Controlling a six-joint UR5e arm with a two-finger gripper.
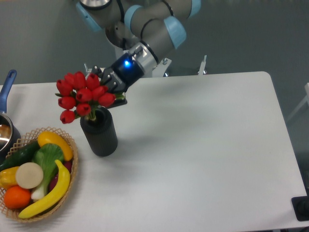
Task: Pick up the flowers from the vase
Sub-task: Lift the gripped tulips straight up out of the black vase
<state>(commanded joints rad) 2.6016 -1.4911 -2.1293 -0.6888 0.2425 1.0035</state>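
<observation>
The hand [107,89] reaches in from one o'clock of the flowers [82,94], its dark fingers pressed into the right side of the bunch and closed around the stems and leaves just under the red buds. A blue light glows on the wrist behind it, and the grey arm [149,29] with its pale blue joint caps climbs away toward twelve o'clock and out of the top of the view.

The flowers sit just above the vase [99,131]: the buds spread out to ten o'clock of its mouth, one bud hanging lowest at the left edge of the bunch. A little green stem shows at the vase's mouth, but I cannot tell whether the stem ends are inside the mouth or just clear of it. The vase stands upright on the white bench [203,154], toward its left side, casting a soft shadow to its right.

At seven o'clock of the vase, near it but not touching, lies the wicker basket [67,170] holding a yellow banana, an orange, a green vegetable and other produce. At nine o'clock, at the left edge of the view, is a pot with a blue handle [6,88].
</observation>
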